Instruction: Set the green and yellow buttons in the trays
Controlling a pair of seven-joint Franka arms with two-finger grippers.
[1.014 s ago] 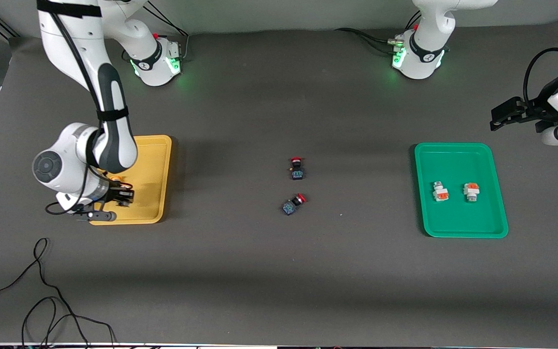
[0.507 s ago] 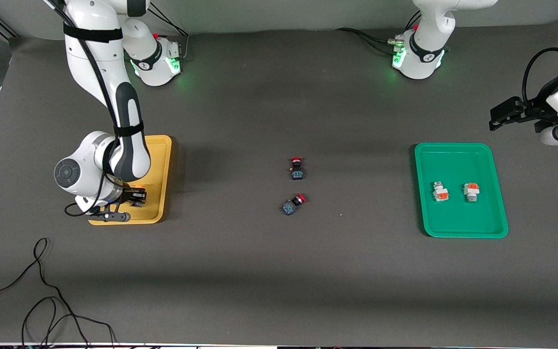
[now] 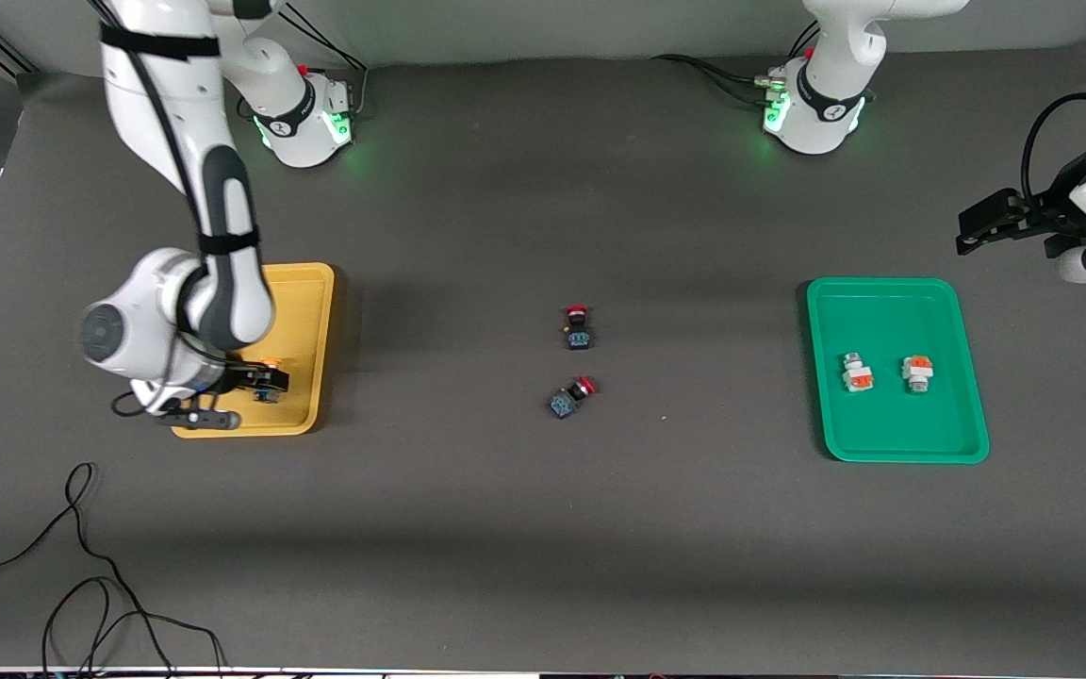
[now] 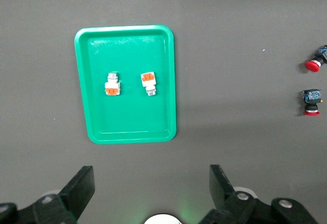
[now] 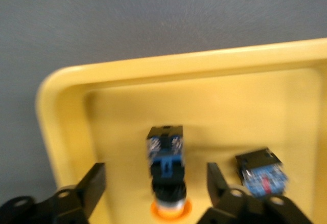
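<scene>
- The right claw is shown low over the yellow tray, at the tray's end nearer the front camera; its fingers stand apart, and nothing is gripped between them.
- A yellow-capped button is seen lying on the tray floor between the spread fingers, cap toward the claw; a second yellow-capped button lies just beside it, also in the yellow tray.
- The two white-bodied buttons are found side by side in the green tray, toward the left arm's end of the desk.
- The left claw is held high above the desk's edge, toward the left arm's end of the desk, fingers wide apart and empty; this arm waits.
- Two red-capped buttons lie on the bare desk midway between the trays; they are judged to be no part of the task.
- Step in hand: the release of the last yellow-capped button, by which the sorting is judged essentially complete.
- Next move, as judged: a straight lift of the right claw is called for, so that neither button is nudged by the fingers.
- Against the earlier frames: the right claw, then closed on the button, is now opened, and the right arm's elbow is shifted slightly; trays, red-capped buttons and left arm are unchanged.
</scene>
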